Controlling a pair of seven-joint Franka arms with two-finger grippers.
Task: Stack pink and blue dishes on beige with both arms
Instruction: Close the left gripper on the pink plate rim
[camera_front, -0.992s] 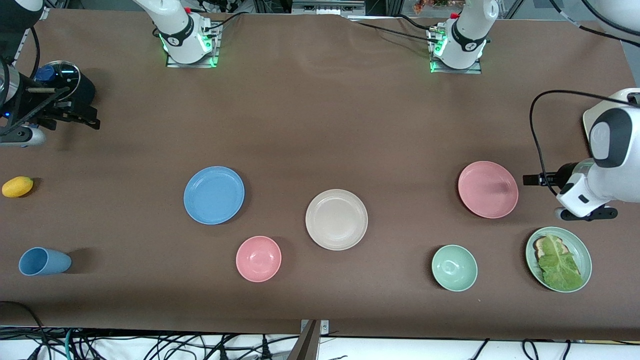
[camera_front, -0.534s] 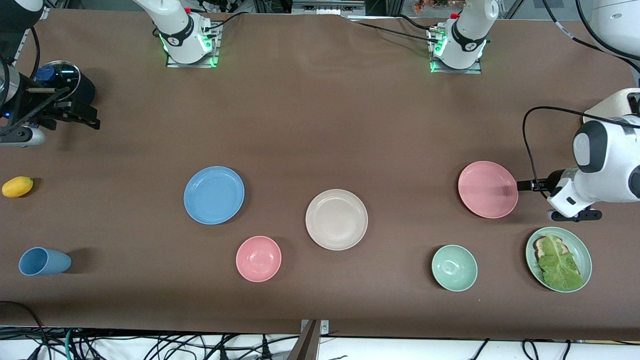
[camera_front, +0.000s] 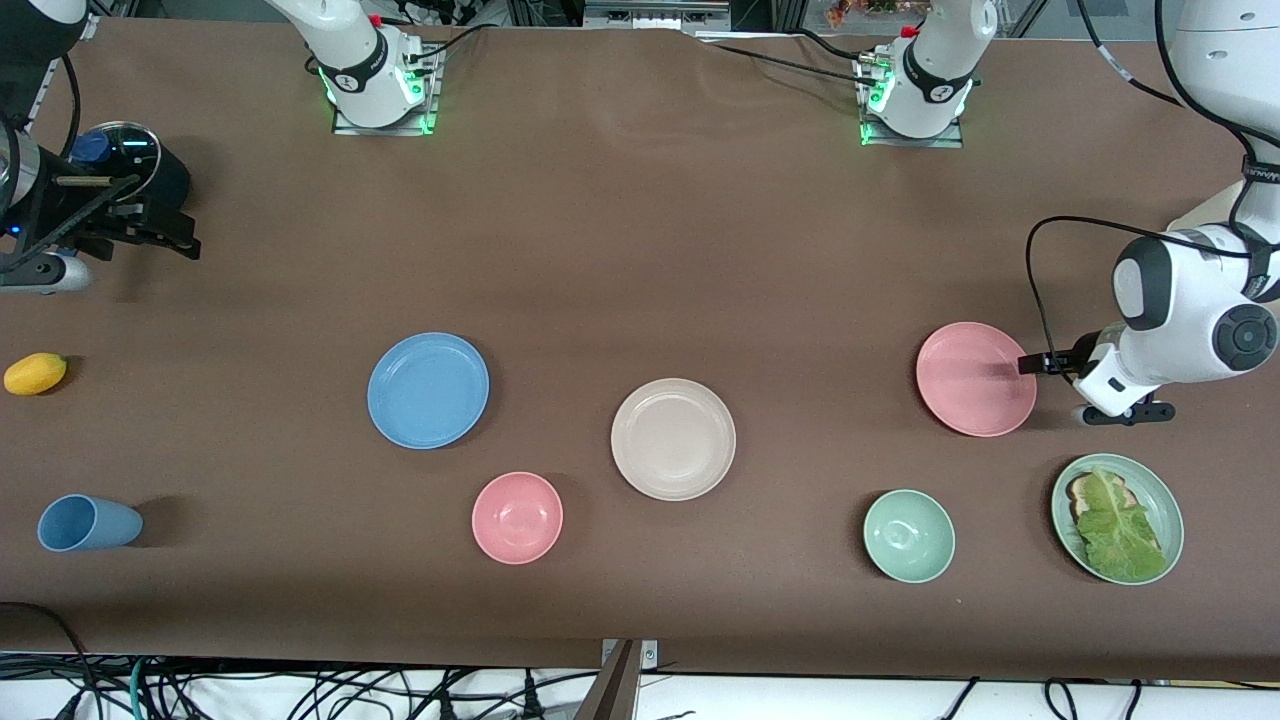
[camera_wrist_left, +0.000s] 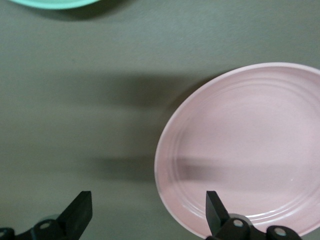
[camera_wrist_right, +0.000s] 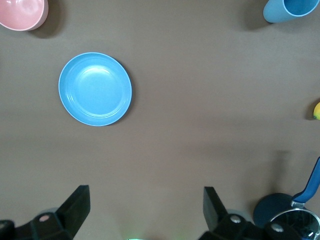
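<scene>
Front view: your left end effector (camera_wrist_left: 147, 220), fingers apart & empty, sits at pink plate (camera_front: 976, 378) rim. Right end effector (camera_wrist_right: 146, 212) hangs apart over tabletop (camera_front: 640, 250) w/ blue plate (camera_front: 428, 390) & beige plate (camera_front: 673, 438) untouched.

A brown cloth (camera_front: 640, 250) covers the table; black cables (camera_front: 300, 690) tangle along the bottom edge of the frame.
</scene>
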